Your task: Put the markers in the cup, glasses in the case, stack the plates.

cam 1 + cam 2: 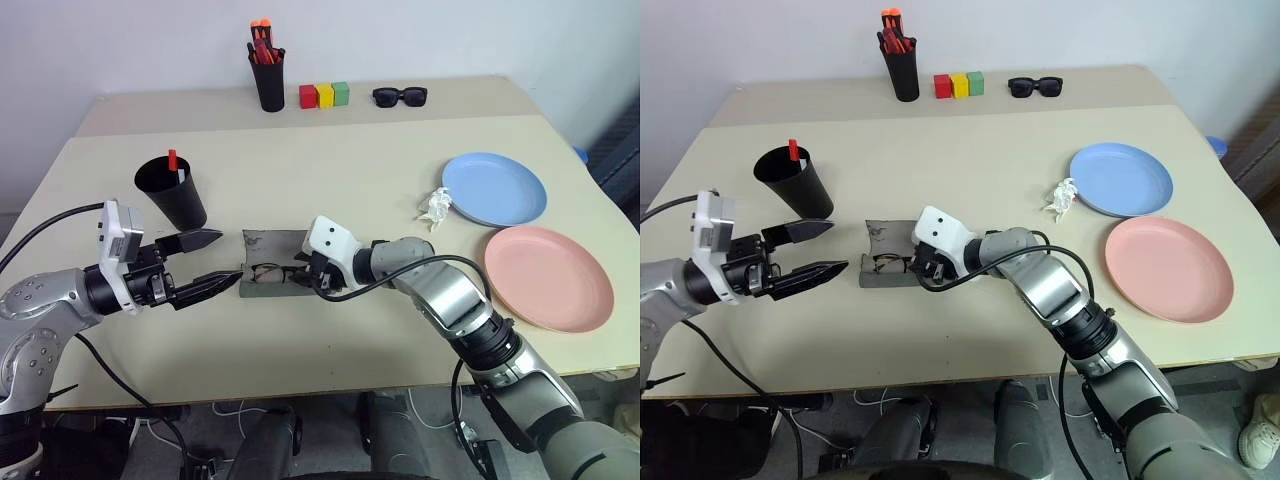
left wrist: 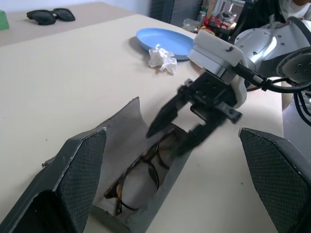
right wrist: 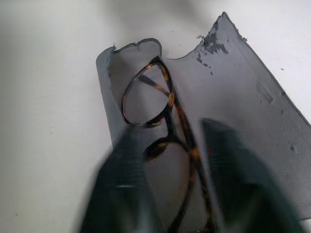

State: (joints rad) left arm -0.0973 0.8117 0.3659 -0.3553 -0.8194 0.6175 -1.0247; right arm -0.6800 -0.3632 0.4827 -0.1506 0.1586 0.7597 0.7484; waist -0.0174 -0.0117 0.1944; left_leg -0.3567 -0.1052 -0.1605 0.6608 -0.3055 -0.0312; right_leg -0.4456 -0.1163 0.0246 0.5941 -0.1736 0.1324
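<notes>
While the left gripper (image 1: pixel 208 262) hangs level just beside the near-left end of the case (image 1: pixel 262 262), its two black fingers stand spread wide with nothing between them, one fingertip above the other. The case lies open on the beige table (image 1: pixel 330 330), lid laid back flat, its edge ragged in the right wrist view. Inside it lie the glasses (image 1: pixel 272 272), thin dark frames with roundish clear lenses, resting in the lower shell. At the case's right end sits the right gripper (image 2: pixel 177 126), angled down over the glasses with its fingers parted on either side of the frame; whether a finger touches the frame I cannot tell.

Left of the case and a little farther back stands the cup (image 1: pixel 172 190), upright, with a red-tipped marker (image 1: pixel 173 162) poking above its rim; a second marker inside cannot be made out. To the right, well apart from the case, the pink plate (image 1: pixel 548 277) lies flat near the table's right edge, and the blue plate (image 1: pixel 494 188) lies just behind it, side by side, not stacked. A crumpled white scrap (image 1: pixel 435 205) touches the blue plate's left rim.

Along the far strip of table stand a black pen holder (image 1: pixel 267 78) full of orange-red pens, three coloured blocks (image 1: pixel 324 95) in red, yellow and green, and black sunglasses (image 1: pixel 400 96).
</notes>
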